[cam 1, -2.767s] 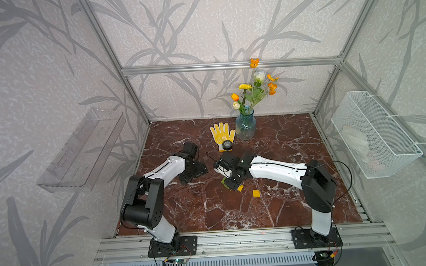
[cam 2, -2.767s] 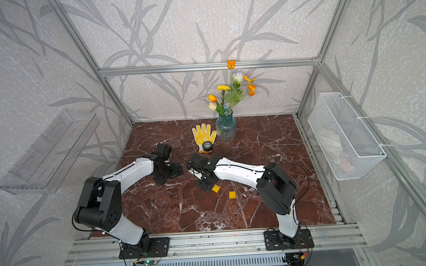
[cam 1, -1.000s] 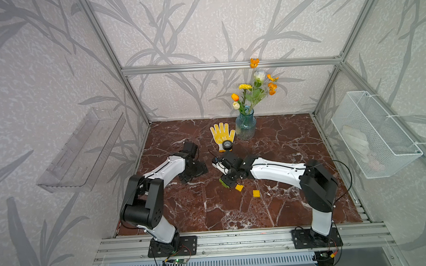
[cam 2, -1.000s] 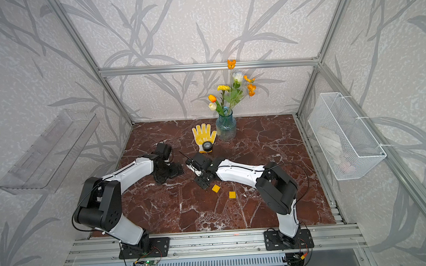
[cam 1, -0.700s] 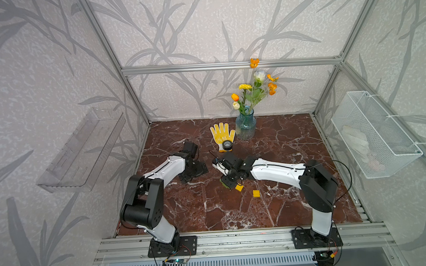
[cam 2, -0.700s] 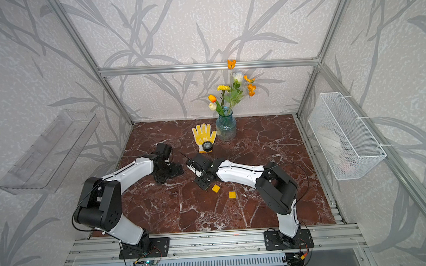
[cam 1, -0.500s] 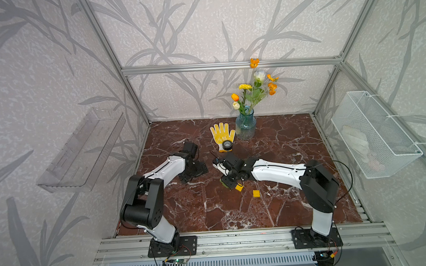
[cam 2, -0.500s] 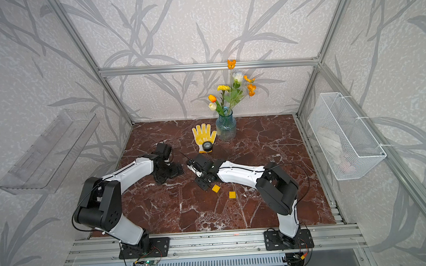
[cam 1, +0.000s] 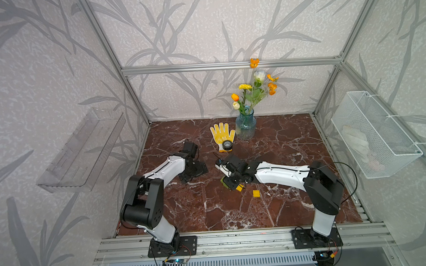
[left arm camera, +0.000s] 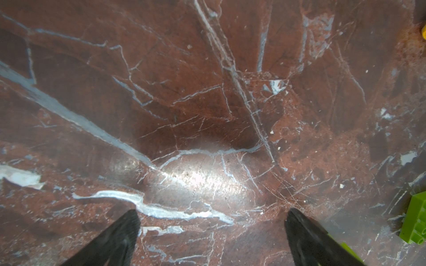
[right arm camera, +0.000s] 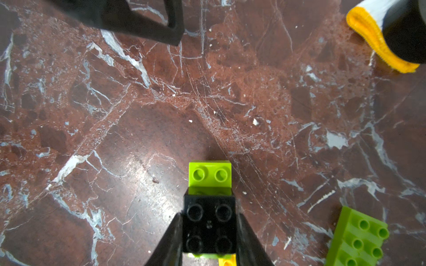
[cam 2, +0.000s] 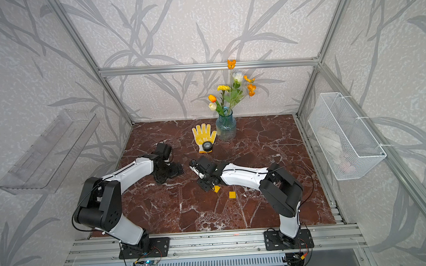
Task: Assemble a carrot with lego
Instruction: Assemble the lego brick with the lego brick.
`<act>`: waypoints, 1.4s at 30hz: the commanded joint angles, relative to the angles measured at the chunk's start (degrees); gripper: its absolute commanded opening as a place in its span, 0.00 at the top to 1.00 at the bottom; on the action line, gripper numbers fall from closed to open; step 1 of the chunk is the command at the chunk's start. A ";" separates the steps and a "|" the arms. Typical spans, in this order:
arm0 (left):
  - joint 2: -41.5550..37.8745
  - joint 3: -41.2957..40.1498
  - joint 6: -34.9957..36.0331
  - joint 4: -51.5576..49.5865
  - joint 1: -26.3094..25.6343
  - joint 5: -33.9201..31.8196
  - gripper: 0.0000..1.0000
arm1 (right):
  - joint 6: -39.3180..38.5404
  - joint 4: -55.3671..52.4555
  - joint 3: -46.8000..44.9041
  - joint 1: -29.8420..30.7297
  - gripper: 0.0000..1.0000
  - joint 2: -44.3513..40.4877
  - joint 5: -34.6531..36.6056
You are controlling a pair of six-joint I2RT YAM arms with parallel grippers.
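Found right gripper (right arm camera: 209, 230) clamped tight on carrot (right arm camera: 209, 176) (black brick (right arm camera: 208, 221) on top, green below), low at mid table (cam 1: 282, 145). Found left gripper (left arm camera: 212, 221) spread wide, holding nothing, over bare marble. Logged loose green brick (right arm camera: 357, 239) just beside; yellow square (cam 1: 256, 193) near.

The walls (cam 1: 201, 26) carry grey leaf-pattern wallpaper behind an aluminium frame (cam 1: 228, 65). The counter (cam 1: 282, 140) is red-brown marble with white veins. A clear plastic shelf (cam 1: 83, 155) hangs on one side wall, a white wire basket (cam 1: 372, 130) on the opposite wall.
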 commanded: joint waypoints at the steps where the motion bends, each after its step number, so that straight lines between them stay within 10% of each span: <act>1: 0.45 0.20 0.55 -0.42 -0.21 -0.83 0.00 | 0.84 -1.70 -2.82 0.08 0.65 2.26 0.04; 22: 0.50 1.10 0.78 -1.21 -0.21 -0.83 0.00 | -0.83 -6.92 0.78 1.03 0.62 7.60 2.37; 42: -0.25 1.58 1.03 -2.16 -0.21 -1.01 0.00 | -0.80 -6.59 -1.09 -1.64 0.22 -6.03 3.57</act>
